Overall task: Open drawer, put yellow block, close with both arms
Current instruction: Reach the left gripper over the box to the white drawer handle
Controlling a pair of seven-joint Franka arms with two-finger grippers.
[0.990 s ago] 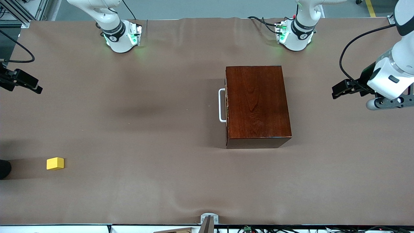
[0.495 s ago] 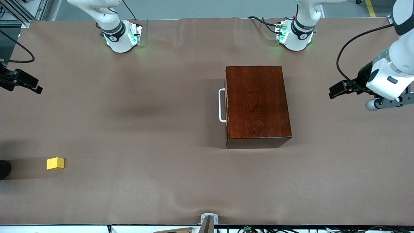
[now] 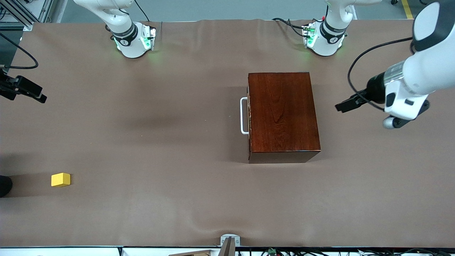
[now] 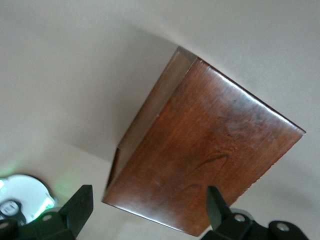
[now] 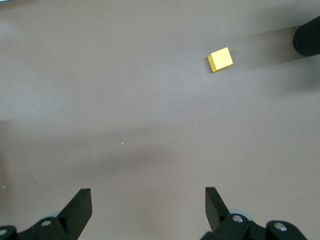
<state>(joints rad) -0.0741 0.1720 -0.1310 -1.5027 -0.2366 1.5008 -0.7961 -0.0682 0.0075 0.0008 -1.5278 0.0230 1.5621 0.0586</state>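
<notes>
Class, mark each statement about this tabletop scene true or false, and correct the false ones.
1. The drawer is shut. True.
2. The yellow block lies on the wooden box. False: it lies on the table, toward the right arm's end.
3. The left hand holds the drawer's white handle. False: it is open, over the table beside the box.
4. The right hand is open and holds nothing. True.
</notes>
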